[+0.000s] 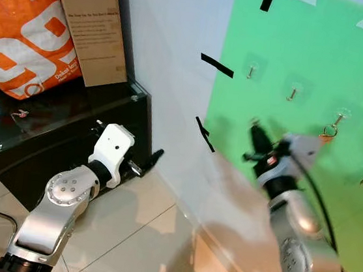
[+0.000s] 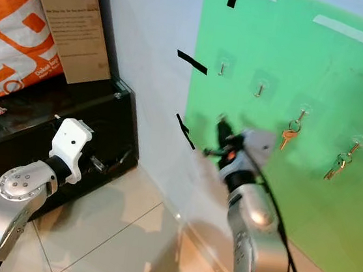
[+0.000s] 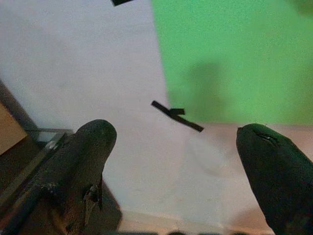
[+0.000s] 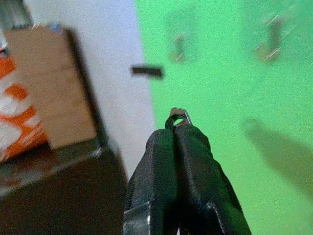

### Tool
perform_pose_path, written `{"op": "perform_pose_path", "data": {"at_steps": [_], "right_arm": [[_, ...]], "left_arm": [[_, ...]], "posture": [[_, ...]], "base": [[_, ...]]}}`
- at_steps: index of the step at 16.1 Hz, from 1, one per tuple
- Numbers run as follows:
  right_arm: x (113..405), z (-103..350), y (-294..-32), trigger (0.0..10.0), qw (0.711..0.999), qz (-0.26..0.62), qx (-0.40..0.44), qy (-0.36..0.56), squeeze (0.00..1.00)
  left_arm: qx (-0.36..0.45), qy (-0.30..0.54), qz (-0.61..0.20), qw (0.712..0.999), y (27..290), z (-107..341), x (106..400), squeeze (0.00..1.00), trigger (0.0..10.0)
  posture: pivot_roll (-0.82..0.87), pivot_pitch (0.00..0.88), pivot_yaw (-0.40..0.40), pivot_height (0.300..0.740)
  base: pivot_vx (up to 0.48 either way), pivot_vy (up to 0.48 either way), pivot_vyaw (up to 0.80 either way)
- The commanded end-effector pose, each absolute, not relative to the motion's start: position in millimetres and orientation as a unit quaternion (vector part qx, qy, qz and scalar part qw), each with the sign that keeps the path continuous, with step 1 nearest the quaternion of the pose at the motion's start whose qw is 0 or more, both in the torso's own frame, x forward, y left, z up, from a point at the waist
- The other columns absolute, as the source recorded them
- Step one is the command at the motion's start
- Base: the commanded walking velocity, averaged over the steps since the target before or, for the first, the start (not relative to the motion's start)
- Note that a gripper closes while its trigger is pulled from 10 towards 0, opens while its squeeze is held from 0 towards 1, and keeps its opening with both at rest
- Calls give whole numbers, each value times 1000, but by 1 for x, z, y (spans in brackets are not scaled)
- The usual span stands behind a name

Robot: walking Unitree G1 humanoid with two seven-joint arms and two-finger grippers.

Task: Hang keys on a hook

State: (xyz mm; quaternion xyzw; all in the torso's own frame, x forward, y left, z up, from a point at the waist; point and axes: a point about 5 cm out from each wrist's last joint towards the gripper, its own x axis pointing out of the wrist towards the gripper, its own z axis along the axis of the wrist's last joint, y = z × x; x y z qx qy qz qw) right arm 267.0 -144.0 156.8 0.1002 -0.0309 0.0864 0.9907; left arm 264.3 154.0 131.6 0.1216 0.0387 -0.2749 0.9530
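The right gripper [image 4: 177, 137] is pinched tight on a small metal key ring [image 4: 179, 116], whose loop pokes out past the fingertips toward the green board [image 1: 309, 52] and its clear hooks [image 2: 260, 88]. The left gripper [image 3: 176, 147] hangs spread wide near the black glass cabinet [image 1: 70, 130].

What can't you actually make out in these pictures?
- What the right gripper pinches: a small metal loop peeks past the shut fingers, the rest is hidden.
- The hooks in the right wrist view: blurred.
- The print on the cardboard box: too small to read.
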Motion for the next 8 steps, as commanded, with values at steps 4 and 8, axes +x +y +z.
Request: {"op": "perform_pose_path", "data": {"at_steps": [4,8], "right_arm": [[271,179,-149,10000,987,63,113,-91,0],[275,189,-148,10000,986,56,112,-113,0]], "left_arm": [[128,19,-295,947,151,141,267,0,10000],[127,18,-298,946,149,142,267,0,10000]], "posture": [[-56,0,27,740],[-51,0,23,740]], "base": [[0,0,0],[0,0,0]]}}
